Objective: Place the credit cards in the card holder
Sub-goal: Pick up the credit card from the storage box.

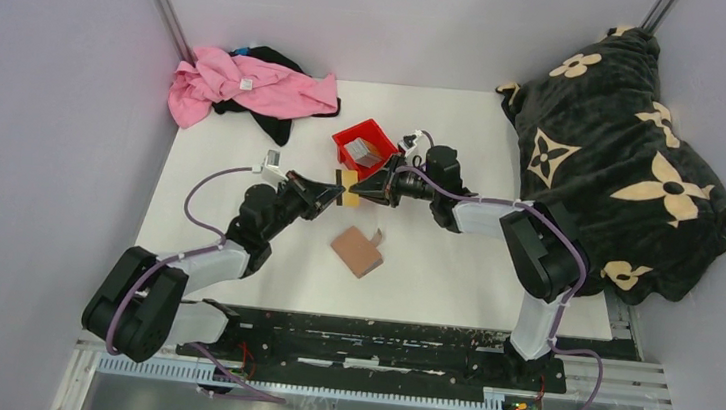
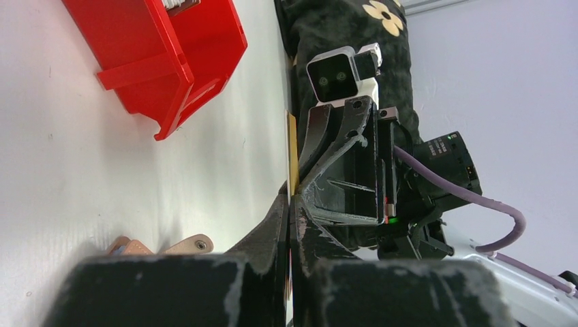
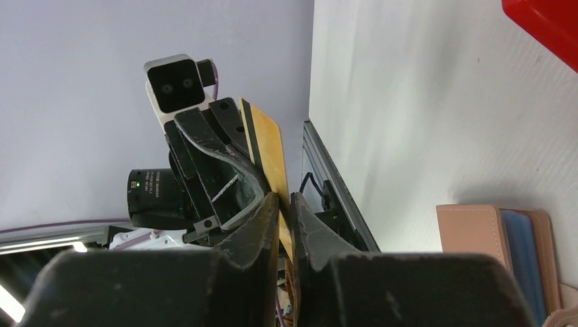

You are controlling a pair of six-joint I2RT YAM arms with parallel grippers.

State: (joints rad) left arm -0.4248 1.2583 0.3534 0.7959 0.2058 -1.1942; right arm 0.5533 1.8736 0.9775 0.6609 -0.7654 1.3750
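A gold-yellow credit card (image 1: 347,191) is held in the air between my two grippers, in front of the red bin. My left gripper (image 1: 336,196) is shut on its left end. The left wrist view shows the card edge-on (image 2: 292,153) between the closed jaws. My right gripper (image 1: 359,191) is shut on the other end, and the card (image 3: 267,146) shows in the right wrist view. The tan card holder (image 1: 357,251) lies on the table below them. It (image 3: 470,228) holds a bluish card (image 3: 521,262). Its snap tab (image 2: 187,244) shows in the left wrist view.
A red plastic bin (image 1: 351,136) with grey cards (image 1: 365,152) stands just behind the grippers. A pink cloth (image 1: 240,83) over a black one lies at the back left. A black flower-patterned blanket (image 1: 615,149) fills the right side. Walls close in on the left, back and right.
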